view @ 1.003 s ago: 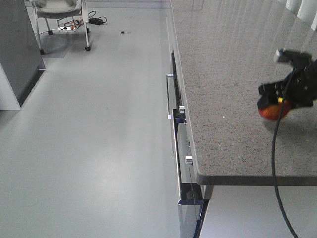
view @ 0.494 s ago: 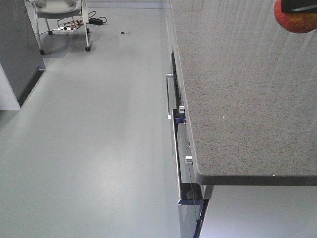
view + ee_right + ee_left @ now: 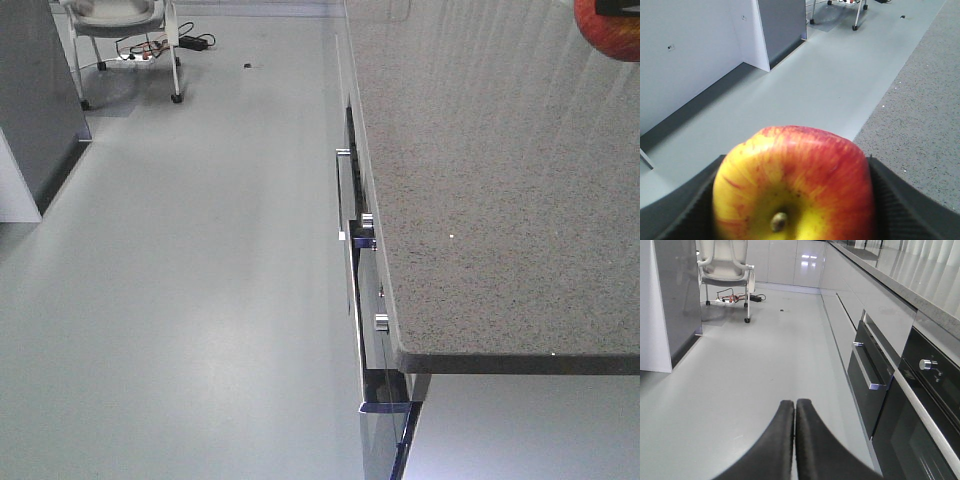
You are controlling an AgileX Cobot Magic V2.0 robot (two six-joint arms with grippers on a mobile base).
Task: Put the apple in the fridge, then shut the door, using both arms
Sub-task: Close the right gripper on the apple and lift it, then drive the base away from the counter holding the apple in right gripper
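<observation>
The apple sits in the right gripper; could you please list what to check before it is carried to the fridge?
1. The apple clamped between the right gripper fingers: ok.
2. The apple held off the countertop: ok.
3. The left gripper empty: ok, shut.
4. The floor towards the fridge unobstructed: ok.
5. The fridge standing open: cannot tell.

The speckled grey stone countertop (image 3: 480,180), at three o'clock, looks polished; the smooth pale grey floor (image 3: 200,300) has a dull sheen; the round red-yellow apple (image 3: 795,185) looks waxy.
</observation>
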